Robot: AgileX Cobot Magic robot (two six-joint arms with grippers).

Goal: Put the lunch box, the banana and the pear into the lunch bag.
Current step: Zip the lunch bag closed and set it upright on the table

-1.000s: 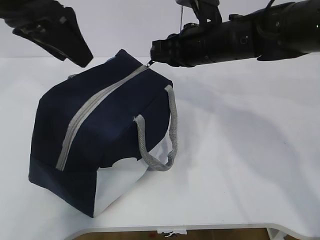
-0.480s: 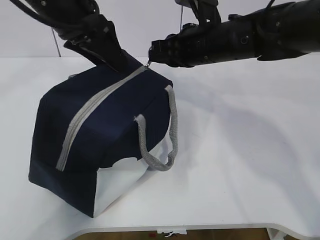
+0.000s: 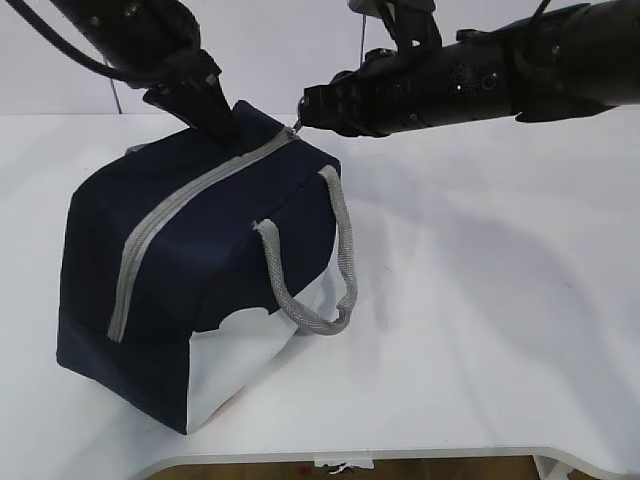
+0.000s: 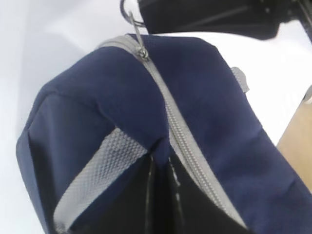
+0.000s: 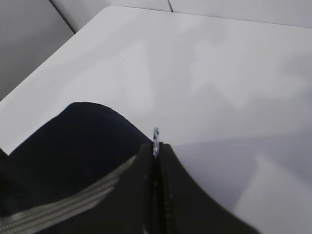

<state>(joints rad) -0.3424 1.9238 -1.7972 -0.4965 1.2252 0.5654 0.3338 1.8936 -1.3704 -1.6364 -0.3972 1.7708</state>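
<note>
Zipper closed, lunch bag interior blocked; table right of bag free.

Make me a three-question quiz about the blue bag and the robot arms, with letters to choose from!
1. Where is the metal ring pull of the zipper?
A. at the far end of the lunch bag, by the right gripper
B. at the near end
C. lying on the table

2. What colour are the bag's handles?
A. red
B. grey
C. yellow

3. Is the zipper open or closed?
A. wide open
B. half open
C. closed along the whole top

Answers:
1 A, the ring sticks out between the right gripper's shut fingers at the bag's far end.
2 B, the webbing loops on the side are grey.
3 C, the grey zipper line runs unbroken across the navy top.
</note>
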